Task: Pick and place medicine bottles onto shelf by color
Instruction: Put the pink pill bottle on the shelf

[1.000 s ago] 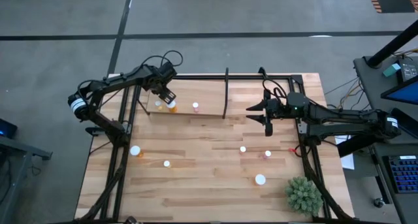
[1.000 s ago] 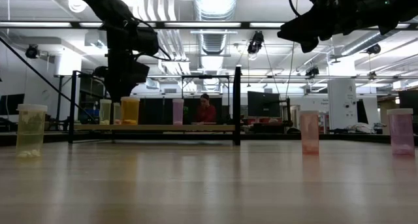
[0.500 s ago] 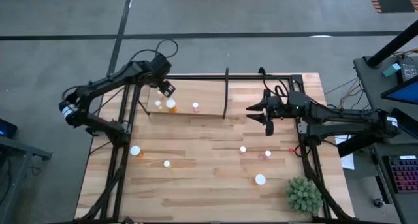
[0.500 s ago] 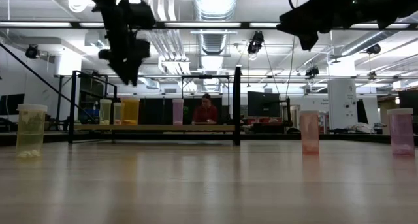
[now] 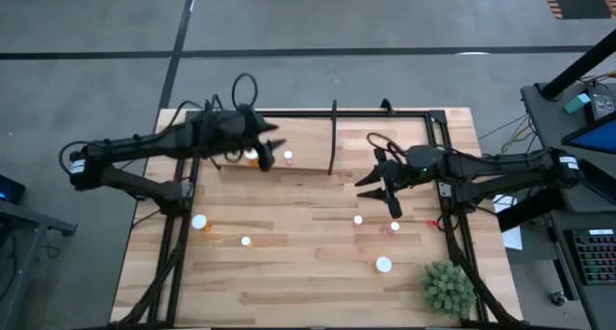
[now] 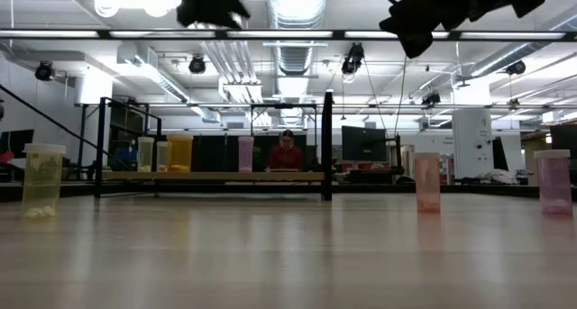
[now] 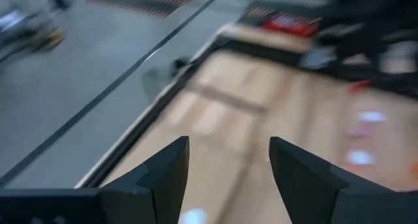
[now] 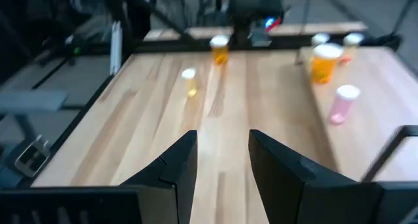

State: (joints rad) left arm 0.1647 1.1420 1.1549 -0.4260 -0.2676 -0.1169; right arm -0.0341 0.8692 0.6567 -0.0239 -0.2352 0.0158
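Bottles sat in two groups on the pale wooden counter. On the flat rectangular light-wood shelf, by the far edge, stood an orange bottle with a white cap and a pinkish bottle with a white cap, just beside each other. In the low view the shelf carried four bottles in a row: a pale yellowish one, a thin clear one, the orange one and the pink one. A thin black upright post rose from the shelf to the right of the pinkish bottle.

Off the shelf, a large orange bottle with a white cap and a small white-capped bottle stood on the counter's left part, well apart from the shelf. On the right part stood a small white-capped bottle, a small pink bottle and a larger white-capped bottle, with a green spiky plant in the near right corner.

The left gripper hung high above the shelf, its dark fingers parted and nothing between them. The right gripper hovered over the counter's right part, near the small white-capped bottle, with a narrow empty gap between its fingers.

In the low view a person in a red top sat in the room behind the counter.
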